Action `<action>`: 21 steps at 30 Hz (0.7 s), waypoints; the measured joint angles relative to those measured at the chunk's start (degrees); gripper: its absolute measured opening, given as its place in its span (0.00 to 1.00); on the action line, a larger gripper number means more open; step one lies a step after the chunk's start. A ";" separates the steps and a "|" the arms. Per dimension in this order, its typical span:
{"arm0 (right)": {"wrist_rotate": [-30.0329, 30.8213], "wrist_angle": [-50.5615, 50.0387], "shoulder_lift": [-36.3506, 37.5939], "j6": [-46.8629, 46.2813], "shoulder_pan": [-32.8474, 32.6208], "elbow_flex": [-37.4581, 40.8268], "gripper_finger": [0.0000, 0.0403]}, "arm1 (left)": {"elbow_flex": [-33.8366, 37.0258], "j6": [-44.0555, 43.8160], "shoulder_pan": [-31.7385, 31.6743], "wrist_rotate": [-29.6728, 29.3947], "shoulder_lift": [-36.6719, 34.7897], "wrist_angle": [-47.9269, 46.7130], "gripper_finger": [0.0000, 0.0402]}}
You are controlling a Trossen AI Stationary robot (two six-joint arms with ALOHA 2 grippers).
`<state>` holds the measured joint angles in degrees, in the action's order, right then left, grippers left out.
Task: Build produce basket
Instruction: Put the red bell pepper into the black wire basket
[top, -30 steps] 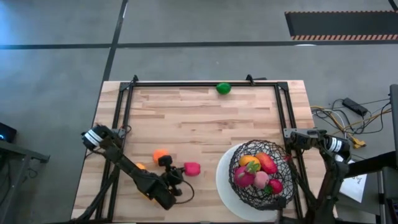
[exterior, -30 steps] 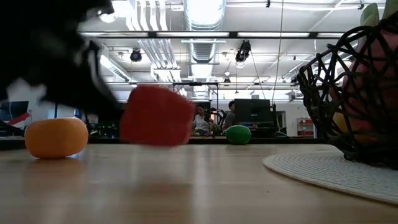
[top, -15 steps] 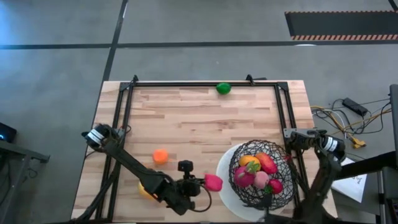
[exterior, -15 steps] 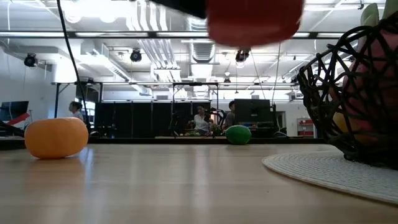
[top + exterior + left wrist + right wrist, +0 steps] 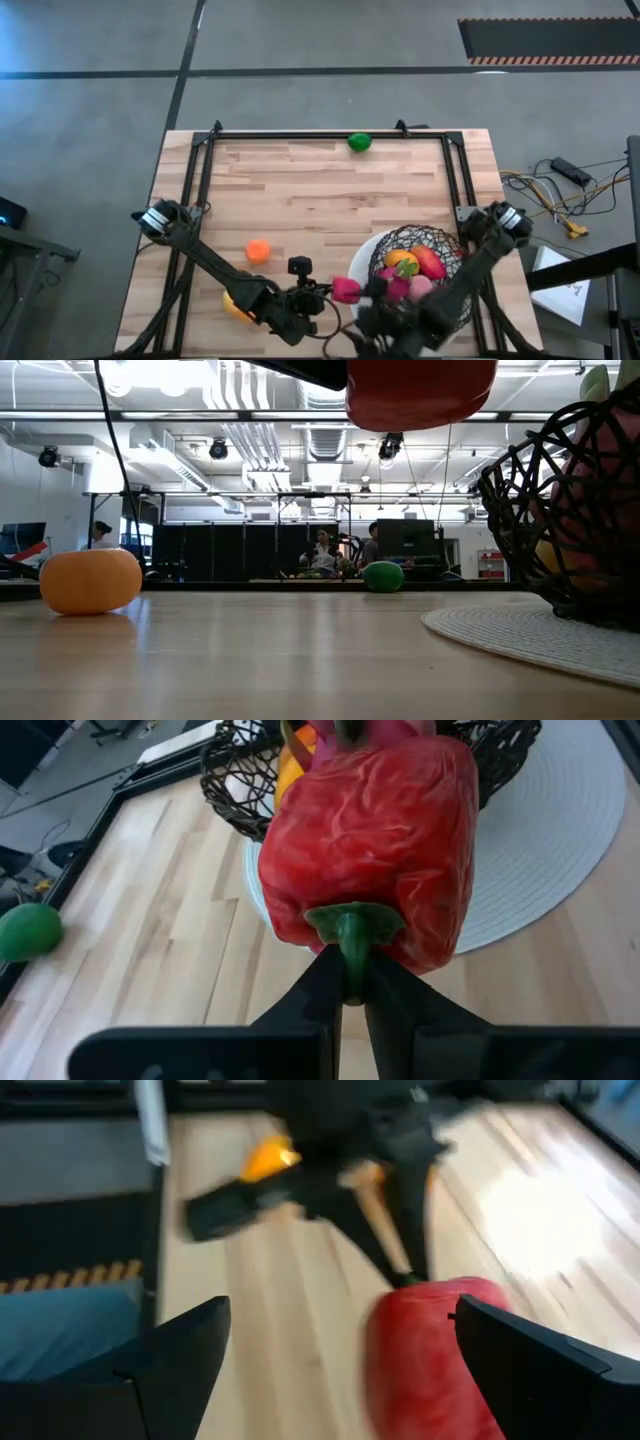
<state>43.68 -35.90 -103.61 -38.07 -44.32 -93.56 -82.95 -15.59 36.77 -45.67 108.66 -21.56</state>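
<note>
One pepper [image 5: 370, 860] pinched by my left gripper [image 5: 348, 982]; right gripper [image 5: 340, 1365] gaped beside it, basket [image 5: 425, 262] behind.

Blurring heavily in the right wrist view: red pepper [image 5: 435, 1355] and left arm [image 5: 330, 1155]. Cropping the basket [image 5: 560, 510] at the low view's edge. Hiding part of the basket rim [image 5: 455, 300] under the right arm [image 5: 470, 265] in the high view.
</note>
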 joint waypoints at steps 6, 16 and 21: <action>-6.83 -5.71 -0.11 -0.81 4.76 -0.02 0.91 | 1.48 1.31 0.05 -0.44 0.00 0.02 0.02; -9.07 -5.90 -0.17 2.11 7.83 1.85 0.91 | 3.21 1.29 0.07 -0.92 0.00 0.19 0.03; -7.76 -8.23 -0.17 2.10 8.16 1.88 0.91 | 4.08 3.26 0.05 -0.92 0.00 0.11 0.03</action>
<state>35.92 -44.13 -103.79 -35.98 -36.16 -91.68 -78.88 -12.33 36.82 -46.59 108.66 -21.45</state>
